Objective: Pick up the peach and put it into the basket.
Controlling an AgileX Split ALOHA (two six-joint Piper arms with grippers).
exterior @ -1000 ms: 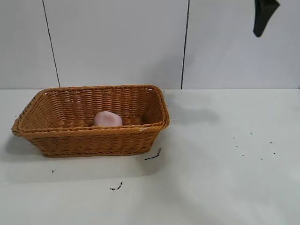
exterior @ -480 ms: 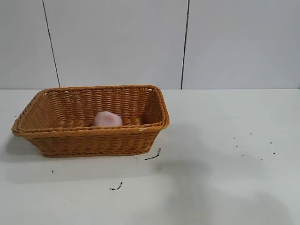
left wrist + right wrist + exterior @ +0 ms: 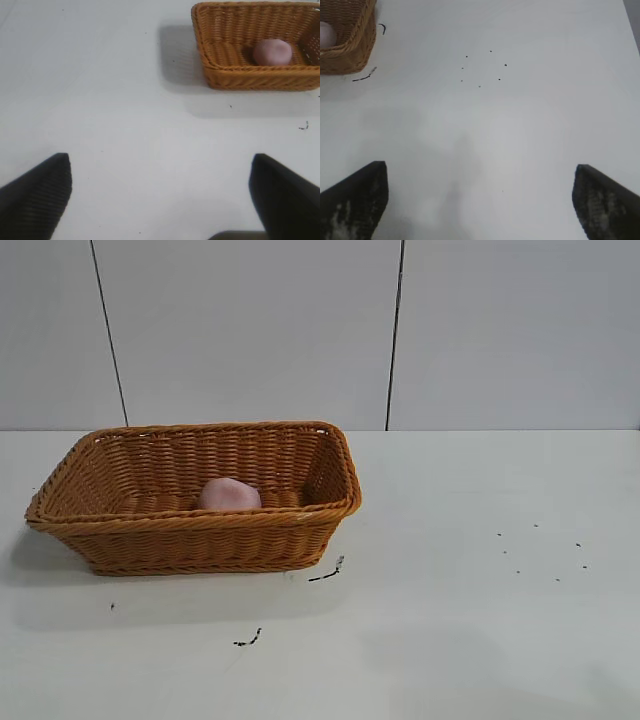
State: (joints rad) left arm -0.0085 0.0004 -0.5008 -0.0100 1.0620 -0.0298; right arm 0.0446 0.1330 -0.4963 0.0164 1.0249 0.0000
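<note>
White table (image 3: 480, 540) surface, pale panelled wall behind. Basket (image 3: 200, 540) stands at the table's left side in the exterior view. Peach (image 3: 229, 494) rests inside the basket, near the front wall. Left gripper (image 3: 160, 197): fingers spread wide, empty, above bare table well apart from the basket. Right gripper (image 3: 480, 197): fingers spread wide, empty, above bare table with small dark specks (image 3: 480, 70).

dusty-pink peach (image 3: 229, 494), orange-brown woven basket (image 3: 200, 538)
</note>
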